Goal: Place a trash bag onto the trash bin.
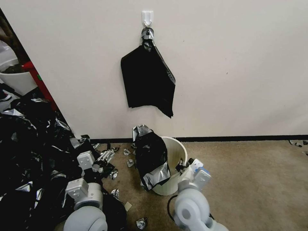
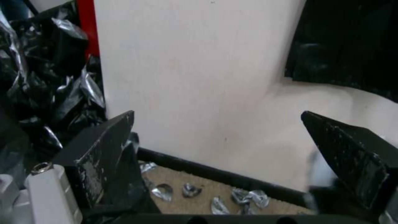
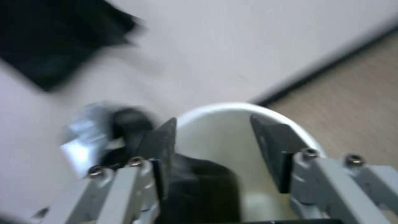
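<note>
Nearest the head camera, both arms are rising from the bottom edge. On the right, the right tool (image 1: 183, 165) is reaching to the near right rim of the trash bin (image 1: 175, 154), a cream-white bucket standing on the tan carpet (image 1: 250, 179) close to the wall (image 1: 224, 64). In the right wrist view its two dark fingers (image 3: 271, 146) are standing partly open, gripping nothing, with the bin's open mouth (image 3: 224, 137) lying between and beyond them.

The trash bag (image 1: 150, 158) is hanging over the bin's left side, part of it draped down the outside wall and part dropping inside; a crumpled silvery tip is sticking up above the far left rim. In the right wrist view the bag (image 3: 199, 183) is showing as a dark fold just inside the bin, next to one finger, and whether it is touching that finger cannot be told.

To the left, the left tool (image 1: 104, 157) is hovering low over the carpet, apart from the bin, its fingers (image 2: 104, 149) spread wide and empty, pointing toward the wall and baseboard (image 2: 232, 177). Silvery scraps (image 1: 128, 157) are lying scattered on the carpet around it, and a big heap of black plastic (image 1: 25, 150) is filling the far left.

On the wall above the bin, a flat black bundle (image 1: 147, 80) is hanging from a white hook (image 1: 147, 17).
</note>
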